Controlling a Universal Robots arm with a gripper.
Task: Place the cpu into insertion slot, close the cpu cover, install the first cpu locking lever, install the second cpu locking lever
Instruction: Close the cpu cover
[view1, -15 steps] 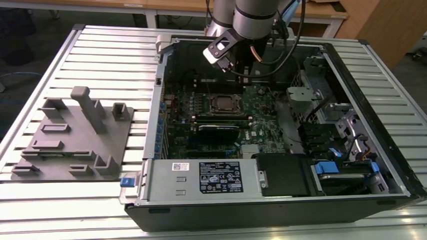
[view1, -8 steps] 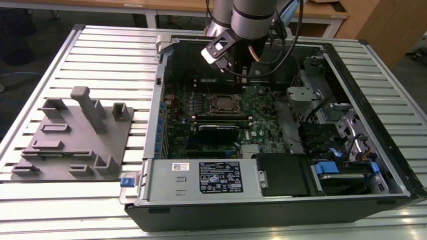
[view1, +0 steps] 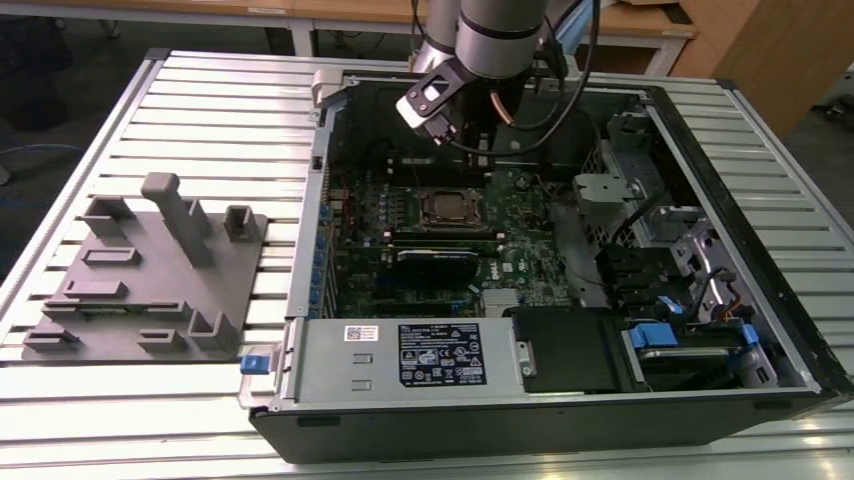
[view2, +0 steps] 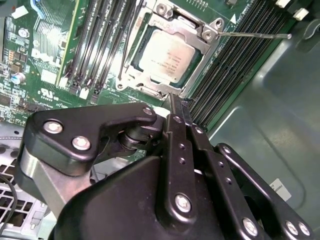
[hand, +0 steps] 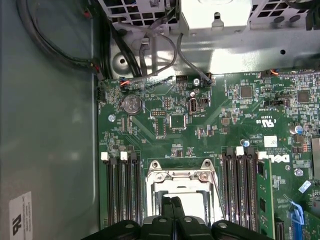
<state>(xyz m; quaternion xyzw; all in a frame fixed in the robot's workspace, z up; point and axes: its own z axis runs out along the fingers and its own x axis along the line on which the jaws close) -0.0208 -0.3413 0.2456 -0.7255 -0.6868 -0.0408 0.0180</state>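
Cpu (view2: 167, 54) beneath cpu cover (view2: 205, 37) in second wrist view, one lever (view2: 255, 35) jutting sideways; gripper (view2: 175, 101) closed, empty.

The cpu (view2: 167, 55) sat in the insertion slot (view1: 426, 210), with the cpu cover (view2: 209, 34) lying over its edges and memory slots (view2: 107, 35) on either side. The open computer case (view1: 747, 200) lay on the slatted table (view1: 200, 100). A fixture block (view1: 147, 270) stood beside the case on the exterior view's left.

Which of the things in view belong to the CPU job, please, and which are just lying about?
Job: cpu, cpu cover, locking lever, gripper.
Lying about: grey fixture block, memory slots, coin battery, power supply.
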